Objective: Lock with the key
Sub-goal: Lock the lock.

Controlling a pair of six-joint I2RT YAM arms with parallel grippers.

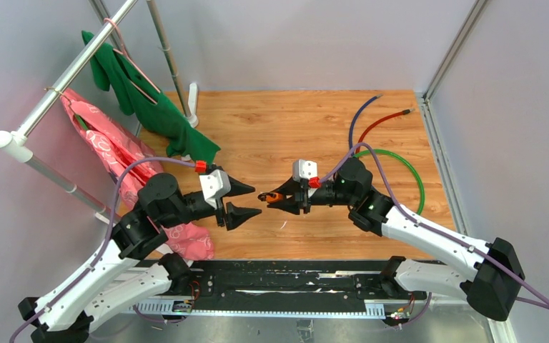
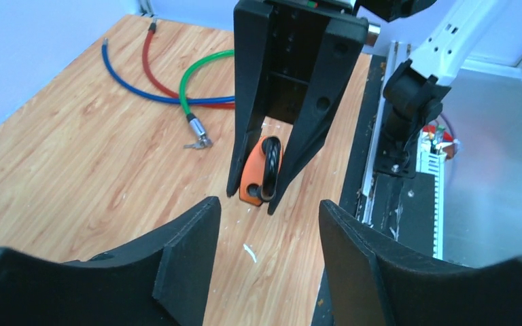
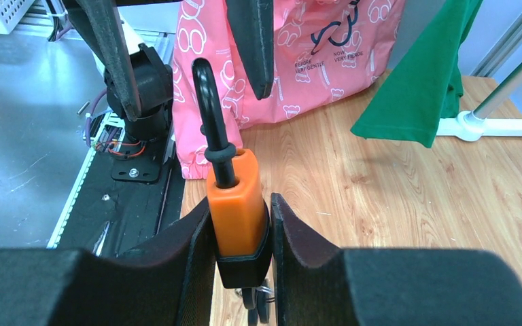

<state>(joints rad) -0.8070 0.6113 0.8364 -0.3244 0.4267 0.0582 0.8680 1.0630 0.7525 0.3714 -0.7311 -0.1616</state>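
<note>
My right gripper (image 3: 241,224) is shut on an orange padlock (image 3: 236,204) with a black base and a black shackle (image 3: 209,102) that points up towards the left gripper. A key with a ring (image 3: 255,302) hangs below the padlock's base, partly hidden by the fingers. In the top view the padlock (image 1: 271,196) is held above the wooden table. My left gripper (image 1: 254,200) is open and empty, a short way left of the padlock, facing it. In the left wrist view the padlock (image 2: 258,170) sits between the right gripper's fingers, ahead of my open left gripper (image 2: 268,217).
Green (image 1: 407,168), red (image 1: 379,123) and blue (image 1: 361,114) cable locks lie at the back right of the table; a small key (image 2: 197,142) is at the green one's end. A pink bag (image 1: 107,146) and green cloth (image 1: 143,100) hang on a rack at the left.
</note>
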